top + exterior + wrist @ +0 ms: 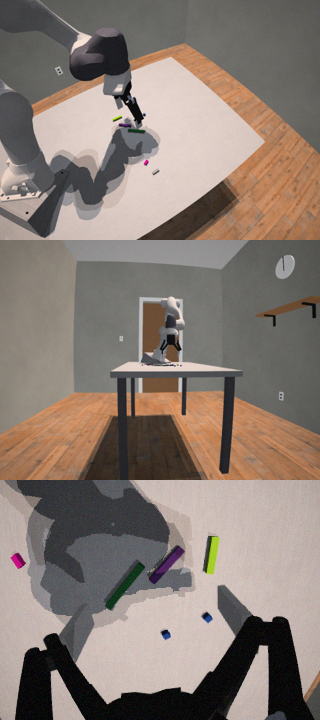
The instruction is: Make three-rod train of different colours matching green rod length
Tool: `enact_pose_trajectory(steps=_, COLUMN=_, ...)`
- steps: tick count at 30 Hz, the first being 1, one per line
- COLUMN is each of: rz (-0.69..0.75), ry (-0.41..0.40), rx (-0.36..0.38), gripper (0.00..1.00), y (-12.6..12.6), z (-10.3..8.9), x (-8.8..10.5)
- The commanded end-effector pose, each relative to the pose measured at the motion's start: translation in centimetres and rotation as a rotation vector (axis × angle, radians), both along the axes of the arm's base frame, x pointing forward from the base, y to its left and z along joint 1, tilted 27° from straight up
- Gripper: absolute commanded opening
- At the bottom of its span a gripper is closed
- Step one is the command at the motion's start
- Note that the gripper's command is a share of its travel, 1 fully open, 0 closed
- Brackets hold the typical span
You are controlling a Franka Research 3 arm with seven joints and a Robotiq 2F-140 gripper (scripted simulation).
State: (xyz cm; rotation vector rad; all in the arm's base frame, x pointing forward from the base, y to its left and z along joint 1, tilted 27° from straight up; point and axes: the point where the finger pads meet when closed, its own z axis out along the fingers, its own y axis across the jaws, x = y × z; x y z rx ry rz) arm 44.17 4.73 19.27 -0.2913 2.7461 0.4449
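My gripper (129, 114) (169, 350) (153, 605) is open and empty, hanging above the table (206, 116) (175, 374). The green rod (136, 130) (124, 584) lies flat just in front of it. The purple rod (124, 125) (166, 564) lies beside the green one, close but apart. The lime rod (117, 118) (212, 555) lies a little further on. One blue cube (144, 114) (207, 618) sits by the right finger, and a second blue cube (166, 635) lies under the gripper. The magenta rod (146, 162) (18, 560) and the grey rod (155, 171) lie apart toward the table's front.
The robot's base (18, 186) stands on the table's left end, and the arm casts a wide shadow over the rods. The table's edges drop to a wooden floor (271, 167) on the right and front.
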Motion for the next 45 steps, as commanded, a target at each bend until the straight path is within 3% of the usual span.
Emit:
enact_pose_trajectory(steps=1, rz=0.150, ry=-0.061, rx=-0.043, gripper=1.00, y=-0.15, z=0.12, x=0.20)
enact_pose_trajectory(steps=45, rz=0.913, ry=-0.354, rx=-0.302, gripper=1.00, y=-0.10, z=0.37, x=0.79)
